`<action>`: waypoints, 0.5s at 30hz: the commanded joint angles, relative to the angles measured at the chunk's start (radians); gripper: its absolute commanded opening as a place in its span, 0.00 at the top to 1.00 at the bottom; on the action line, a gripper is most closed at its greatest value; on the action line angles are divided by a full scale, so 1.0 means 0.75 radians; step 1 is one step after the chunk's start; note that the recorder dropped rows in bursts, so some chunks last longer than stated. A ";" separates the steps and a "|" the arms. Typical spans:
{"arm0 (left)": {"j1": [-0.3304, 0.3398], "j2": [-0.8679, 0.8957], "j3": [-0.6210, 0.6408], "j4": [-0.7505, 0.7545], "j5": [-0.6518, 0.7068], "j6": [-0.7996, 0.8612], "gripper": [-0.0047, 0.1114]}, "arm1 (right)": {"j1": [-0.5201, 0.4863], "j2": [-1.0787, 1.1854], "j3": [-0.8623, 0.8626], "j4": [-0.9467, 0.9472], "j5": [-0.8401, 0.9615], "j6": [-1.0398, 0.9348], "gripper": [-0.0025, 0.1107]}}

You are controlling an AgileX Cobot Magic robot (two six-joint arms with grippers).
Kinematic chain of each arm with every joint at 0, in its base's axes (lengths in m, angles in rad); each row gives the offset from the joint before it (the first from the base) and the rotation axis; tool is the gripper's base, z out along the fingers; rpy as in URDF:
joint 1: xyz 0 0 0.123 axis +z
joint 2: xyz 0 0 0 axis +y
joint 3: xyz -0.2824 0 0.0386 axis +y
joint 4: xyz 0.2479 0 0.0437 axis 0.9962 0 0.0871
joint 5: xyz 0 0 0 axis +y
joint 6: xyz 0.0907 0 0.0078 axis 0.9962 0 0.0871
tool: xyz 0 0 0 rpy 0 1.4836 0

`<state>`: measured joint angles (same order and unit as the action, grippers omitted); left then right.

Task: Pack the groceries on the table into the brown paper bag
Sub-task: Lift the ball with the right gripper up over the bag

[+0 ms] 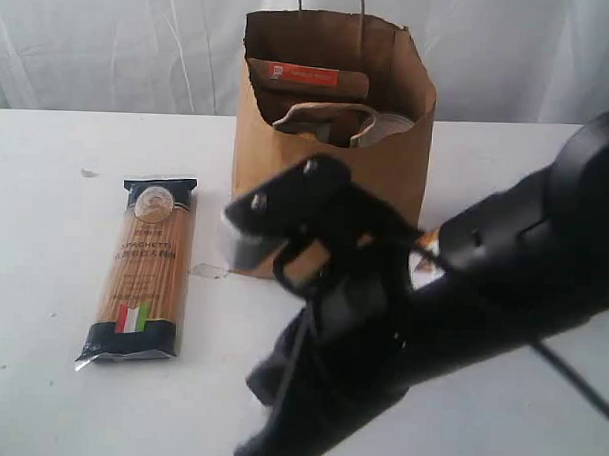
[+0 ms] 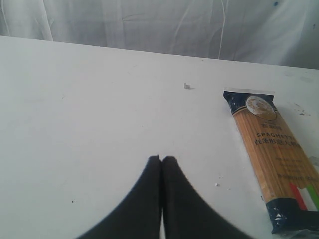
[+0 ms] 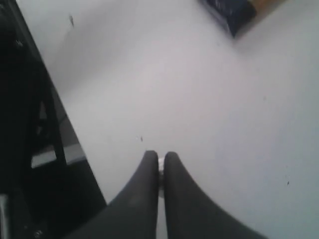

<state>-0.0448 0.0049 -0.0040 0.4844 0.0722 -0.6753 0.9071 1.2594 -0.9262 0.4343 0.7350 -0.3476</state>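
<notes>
With the pouch [image 1: 308,76] already in the paper bag [image 1: 331,179] and both hands, left [image 2: 161,160] and right [image 3: 159,157], pinched shut and empty, the spaghetti [image 1: 143,270] lying left of the bag on the worktop [image 1: 43,279] seems next, needing an opened hand.

The white table [image 1: 41,309] carries the brown paper bag [image 1: 387,171], which stands upright toward its far side. The spaghetti packet [image 1: 143,272] lies flat just beside the bag, on the left in the exterior view, its dark ends pointing toward and away from the far edge. A small scuff [image 1: 87,172] marks the bare surface beyond the packet.
</notes>
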 commanded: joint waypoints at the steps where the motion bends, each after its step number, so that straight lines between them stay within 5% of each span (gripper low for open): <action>1: 0.002 -0.007 0.005 0.003 0.005 0.001 0.96 | 0.003 -0.092 -0.193 0.018 0.035 0.113 0.98; 10: 0.002 -0.007 0.005 0.003 0.005 0.001 0.96 | -0.172 0.032 -0.694 -0.280 -0.045 0.271 0.98; 15: 0.002 -0.007 0.005 0.003 0.005 0.001 0.96 | -0.319 0.182 -0.785 -0.490 -0.062 0.364 0.98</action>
<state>-0.0448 0.0049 -0.0040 0.4844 0.0722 -0.6753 0.7190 1.3405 -1.4946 0.1566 0.7007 -0.1083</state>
